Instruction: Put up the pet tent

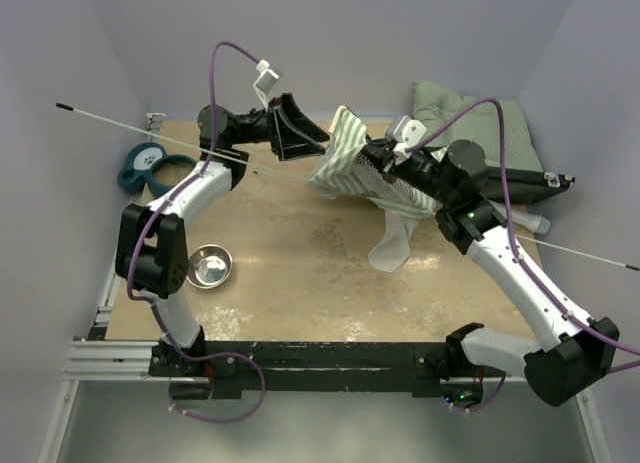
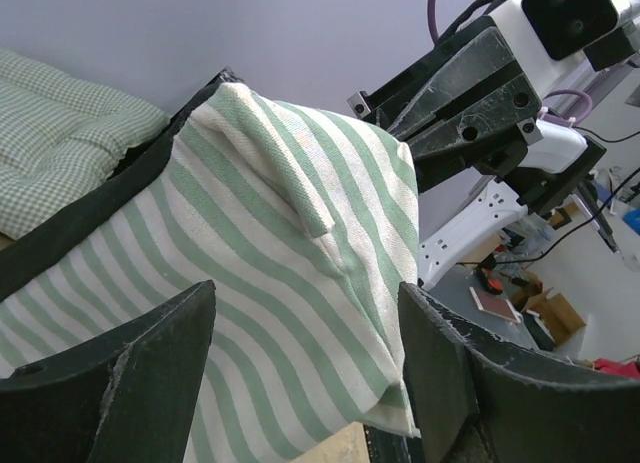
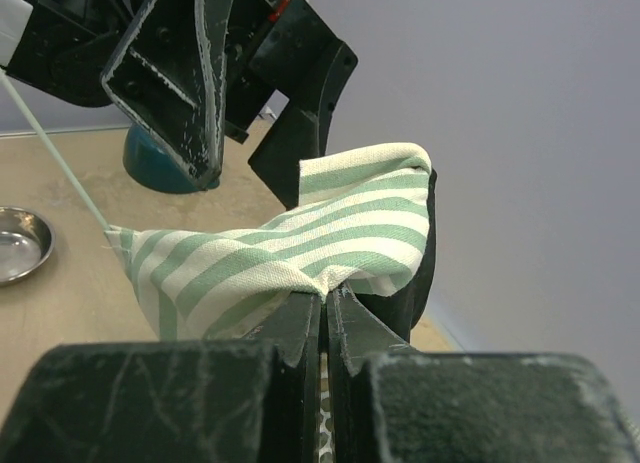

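The pet tent (image 1: 348,155) is a bunched heap of green-and-white striped cloth held up off the tan floor at the back centre. A white flap (image 1: 392,245) hangs from it. A thin pole (image 1: 150,129) runs from far left through the cloth toward the right wall. My right gripper (image 3: 327,295) is shut on a fold of the striped tent cloth (image 3: 300,248). My left gripper (image 2: 305,373) is open at the tent's left corner, with the striped cloth (image 2: 270,233) lying between its spread fingers (image 2: 450,373). In the top view the left gripper (image 1: 312,143) faces the right gripper (image 1: 368,165) across the cloth.
A green checked cushion (image 1: 470,118) lies in the back right corner, with a black panel (image 1: 540,186) beside it. A steel bowl (image 1: 208,265) sits on the floor front left and a teal bowl (image 1: 150,169) by the left wall. Walls close in on three sides.
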